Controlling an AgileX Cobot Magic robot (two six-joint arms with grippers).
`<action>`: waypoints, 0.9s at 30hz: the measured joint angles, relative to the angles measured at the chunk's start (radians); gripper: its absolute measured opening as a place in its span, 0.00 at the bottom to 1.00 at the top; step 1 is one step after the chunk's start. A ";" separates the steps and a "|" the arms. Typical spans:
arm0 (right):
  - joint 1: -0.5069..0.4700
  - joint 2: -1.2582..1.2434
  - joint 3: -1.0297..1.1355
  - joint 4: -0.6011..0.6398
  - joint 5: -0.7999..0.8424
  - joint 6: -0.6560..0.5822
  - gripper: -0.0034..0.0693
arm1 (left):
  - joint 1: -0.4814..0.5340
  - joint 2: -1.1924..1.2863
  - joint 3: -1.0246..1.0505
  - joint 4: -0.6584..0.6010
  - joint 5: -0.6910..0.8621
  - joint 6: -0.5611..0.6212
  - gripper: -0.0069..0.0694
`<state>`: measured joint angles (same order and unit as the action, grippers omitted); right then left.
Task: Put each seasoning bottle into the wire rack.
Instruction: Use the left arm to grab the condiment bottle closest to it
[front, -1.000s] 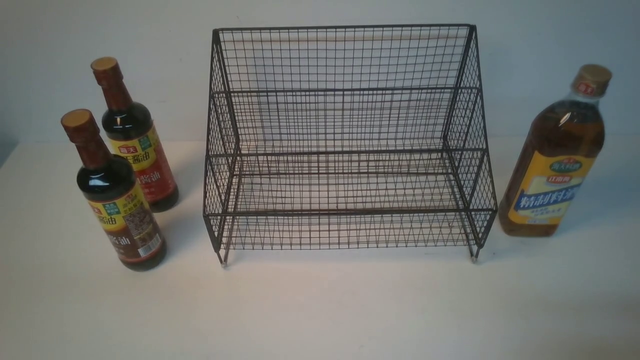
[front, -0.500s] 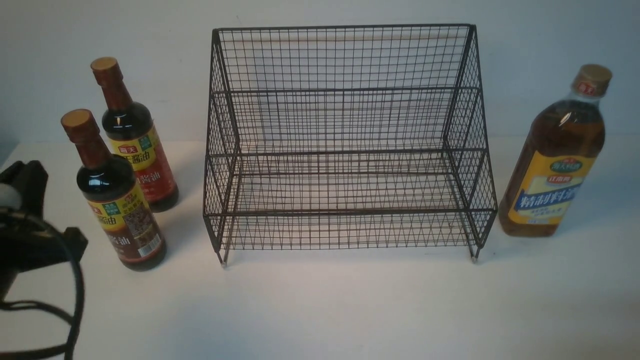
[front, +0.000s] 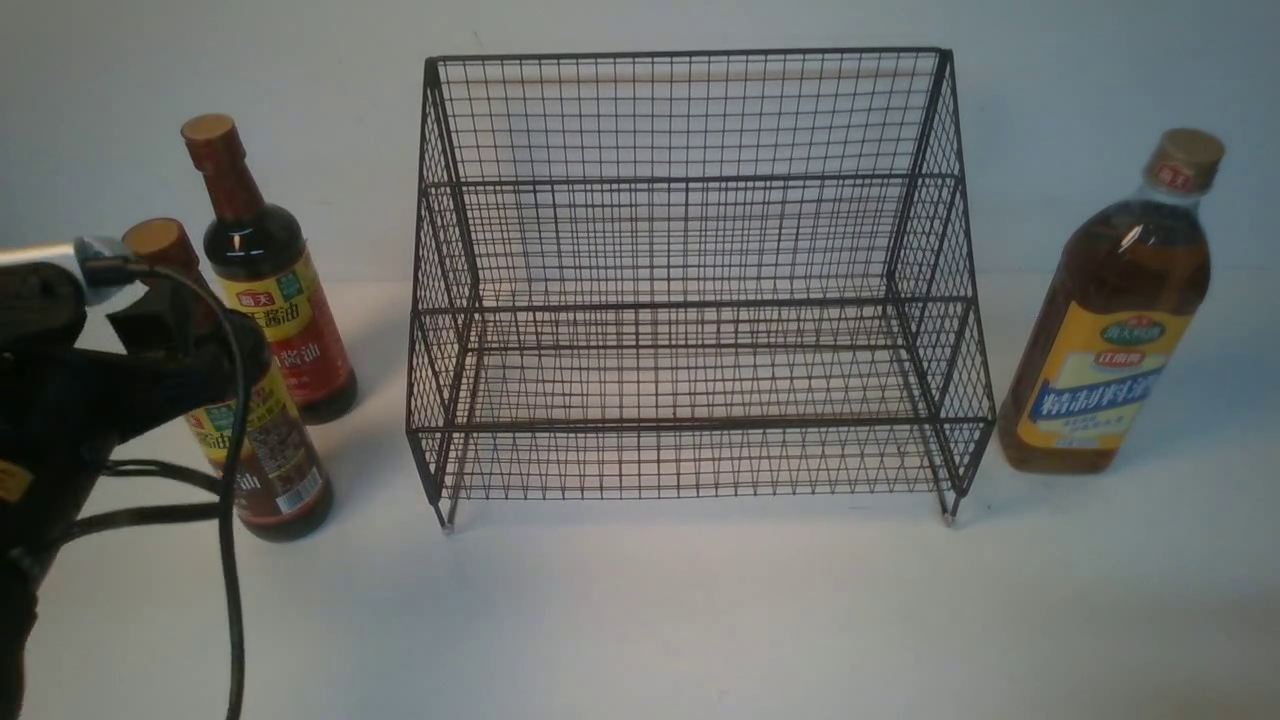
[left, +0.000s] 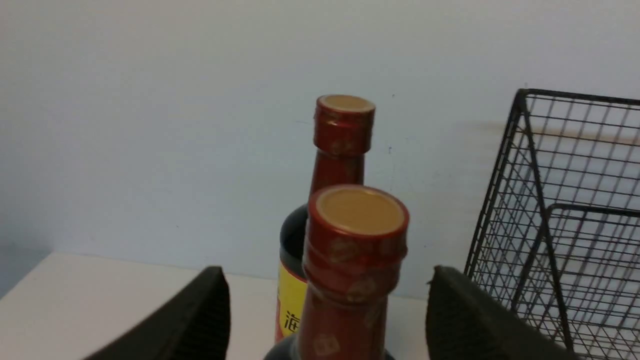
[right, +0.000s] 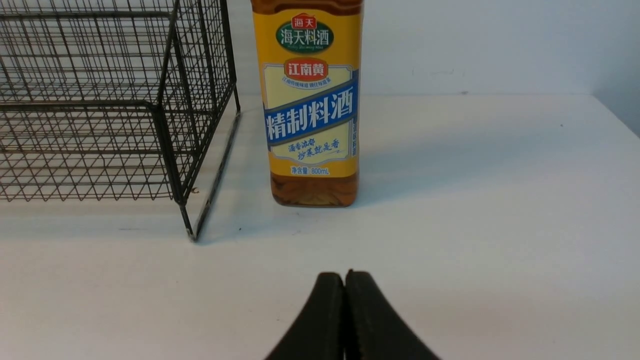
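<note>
The left gripper (left: 326, 300) has just come in and spread wide around the near bottle (left: 356, 235). It can grab next. The right gripper (right: 345, 280) stays pinched together.

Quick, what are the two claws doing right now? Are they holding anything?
Left gripper: open, one jaw on each side of the nearer soy-sauce bottle, at its neck, not gripping it.
Right gripper: shut, holding nothing.

Amber bottle (right: 310, 115), yellow-blue label: 海天料酒, 江南黄, 精制料酒; bottom line 净含量 800mL. Rear soy-sauce bottle (front: 285, 330): 海天, 酱油. Front soy-sauce bottle (front: 265, 460): 酱油, barcode (front: 300, 491); small print unreadable.
</note>
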<state>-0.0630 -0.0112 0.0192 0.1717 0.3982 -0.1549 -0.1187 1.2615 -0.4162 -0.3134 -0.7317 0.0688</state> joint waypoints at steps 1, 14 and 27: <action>0.000 0.000 0.000 0.000 0.000 0.000 0.03 | 0.000 0.009 -0.003 0.000 -0.003 0.000 0.72; 0.000 0.000 0.000 0.000 0.000 0.000 0.03 | 0.000 0.193 -0.115 -0.012 -0.009 0.028 0.66; 0.000 0.000 0.000 0.000 0.000 0.000 0.03 | -0.003 0.071 -0.116 0.028 0.206 0.108 0.43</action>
<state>-0.0630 -0.0112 0.0192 0.1717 0.3982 -0.1549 -0.1215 1.3321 -0.5318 -0.2857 -0.5252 0.1764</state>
